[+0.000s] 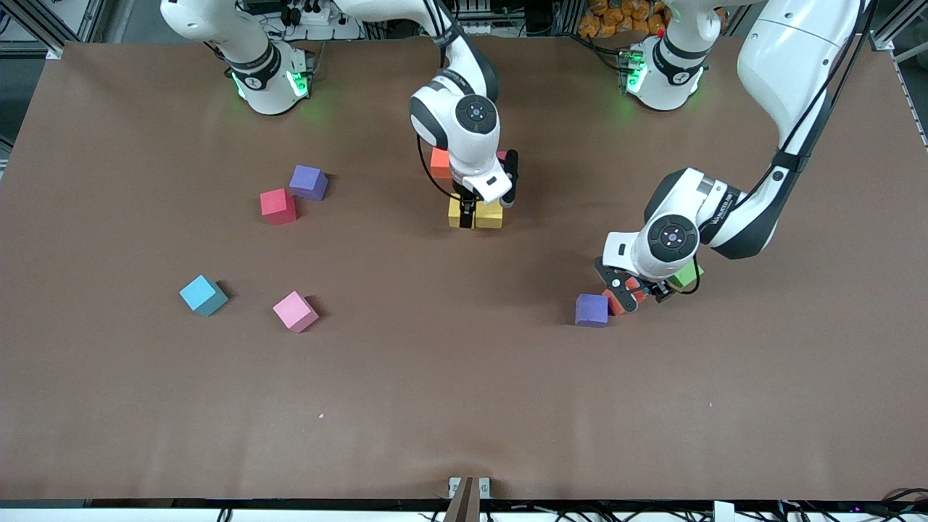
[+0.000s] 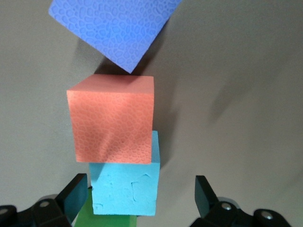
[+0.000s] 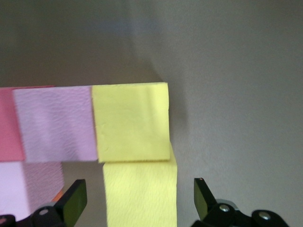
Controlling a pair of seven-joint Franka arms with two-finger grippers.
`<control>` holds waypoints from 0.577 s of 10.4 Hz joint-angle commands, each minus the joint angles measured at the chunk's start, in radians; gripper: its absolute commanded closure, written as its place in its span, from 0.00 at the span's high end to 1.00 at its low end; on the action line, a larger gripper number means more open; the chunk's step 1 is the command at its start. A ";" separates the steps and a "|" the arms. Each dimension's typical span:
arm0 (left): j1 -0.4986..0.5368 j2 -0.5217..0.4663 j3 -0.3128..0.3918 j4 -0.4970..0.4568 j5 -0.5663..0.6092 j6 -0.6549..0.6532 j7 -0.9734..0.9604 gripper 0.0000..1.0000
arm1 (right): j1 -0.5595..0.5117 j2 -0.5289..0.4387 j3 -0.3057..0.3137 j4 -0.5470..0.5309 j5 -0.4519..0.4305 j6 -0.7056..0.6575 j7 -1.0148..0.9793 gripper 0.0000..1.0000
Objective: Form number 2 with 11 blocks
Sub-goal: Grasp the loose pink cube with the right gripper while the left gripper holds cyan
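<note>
Table: brown mat [image 1: 464,406] over the whole top, robot bases along the top edge of the front view, cables and clutter past it.
Right pincer [image 1: 470,216]: low over the half-built 2, fingers spread wide, holding nothing. One yellow block [image 3: 139,194] sits between the fingers, untouched.
The 2 so far: mid-table, mostly hidden under the right arm in the front view. Wrist view shows another yellow block [image 3: 131,122] in a row with a pale pink block [image 3: 54,124] and a deeper pink one [image 3: 10,124]. An orange block [image 1: 439,162] peeks out beside the arm.
Left pincer [image 1: 632,291]: open, empty, low over a cluster toward the left arm's end: light blue block [image 2: 125,188] between the fingers, orange-red block [image 2: 112,118] touching it, green cube [image 2: 105,220] partly under it, purple block [image 1: 591,309] just beside.
Loose blocks: red [image 1: 278,206] touching purple [image 1: 309,182], plus blue [image 1: 202,295] and pink [image 1: 295,312] nearer the camera, all toward the right arm's end.
What could go wrong: honestly, the left grab looks sketchy. Blocks are jammed together, so closing might drag the orange-red one along or nab green, which isn't part of the 2. Lifting the right pincer crooked could nudge the yellow out of line.
</note>
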 commanded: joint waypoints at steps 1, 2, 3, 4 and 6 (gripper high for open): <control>0.008 -0.013 -0.001 -0.024 0.038 0.036 0.017 1.00 | -0.005 -0.072 -0.039 -0.017 -0.009 -0.057 0.006 1.00; 0.008 -0.009 -0.001 -0.026 0.039 0.047 0.019 1.00 | -0.006 -0.088 -0.068 -0.017 -0.009 -0.078 0.004 1.00; 0.008 -0.008 -0.001 -0.026 0.061 0.047 0.022 1.00 | -0.006 -0.096 -0.114 -0.017 -0.007 -0.088 0.003 1.00; 0.008 -0.005 -0.001 -0.026 0.091 0.047 0.024 1.00 | -0.008 -0.097 -0.154 -0.017 -0.007 -0.091 0.000 1.00; 0.008 0.001 -0.001 -0.026 0.095 0.047 0.024 1.00 | -0.085 -0.096 -0.177 -0.023 -0.007 -0.092 -0.003 1.00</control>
